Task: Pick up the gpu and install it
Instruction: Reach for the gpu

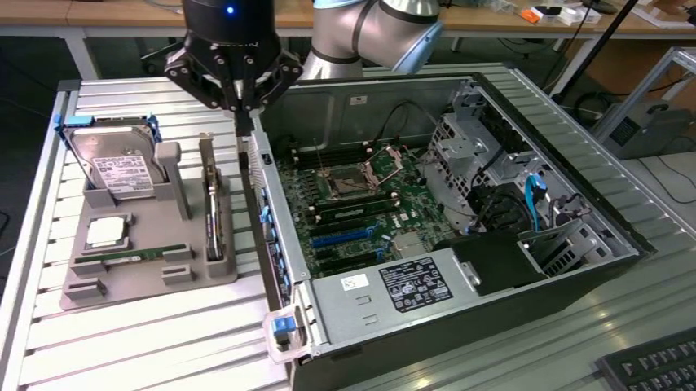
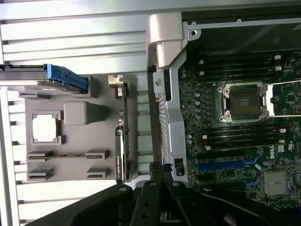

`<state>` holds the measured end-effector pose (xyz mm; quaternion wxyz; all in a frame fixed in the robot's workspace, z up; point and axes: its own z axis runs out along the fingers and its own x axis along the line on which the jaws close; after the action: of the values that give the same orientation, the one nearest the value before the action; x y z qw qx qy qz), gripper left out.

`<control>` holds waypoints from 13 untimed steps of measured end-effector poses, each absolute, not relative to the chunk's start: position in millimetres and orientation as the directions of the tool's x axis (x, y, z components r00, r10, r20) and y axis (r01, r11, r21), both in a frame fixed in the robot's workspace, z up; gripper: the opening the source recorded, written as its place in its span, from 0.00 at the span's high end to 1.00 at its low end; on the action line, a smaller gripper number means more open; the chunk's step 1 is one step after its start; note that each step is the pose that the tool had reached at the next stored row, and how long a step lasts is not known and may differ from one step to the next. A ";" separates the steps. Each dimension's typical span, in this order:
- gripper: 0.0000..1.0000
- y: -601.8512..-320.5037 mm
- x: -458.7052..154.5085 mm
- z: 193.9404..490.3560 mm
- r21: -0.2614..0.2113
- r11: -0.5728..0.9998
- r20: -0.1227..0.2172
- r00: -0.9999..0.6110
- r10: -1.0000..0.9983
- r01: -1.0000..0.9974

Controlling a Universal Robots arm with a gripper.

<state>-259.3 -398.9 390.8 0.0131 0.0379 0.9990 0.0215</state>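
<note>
The gpu stands edge-on in a slot of the grey holder, a slim dark card with its silvery bracket at the far end. In the wrist view the gpu runs along the holder's edge beside the case wall. My gripper hangs shut above the far end of the case's rear wall, a little to the exterior view's right of the card. Nothing sits between its fingers. The open computer case lies on its side with the motherboard and its blue slots exposed.
The holder also carries a hard drive in a blue caddy, a CPU and a green RAM stick. A keyboard lies at the near right corner. Everything rests on a slatted metal table.
</note>
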 end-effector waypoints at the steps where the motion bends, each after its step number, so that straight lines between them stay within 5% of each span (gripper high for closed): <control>1: 0.89 -398.9 -259.9 390.8 0.044 0.996 -0.024 -0.997 0.076 0.075; 13: 0.89 -398.9 -267.5 390.3 0.044 0.996 -0.025 -0.997 0.076 0.075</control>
<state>-267.5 -398.9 390.3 0.0131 0.0379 0.9990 0.0215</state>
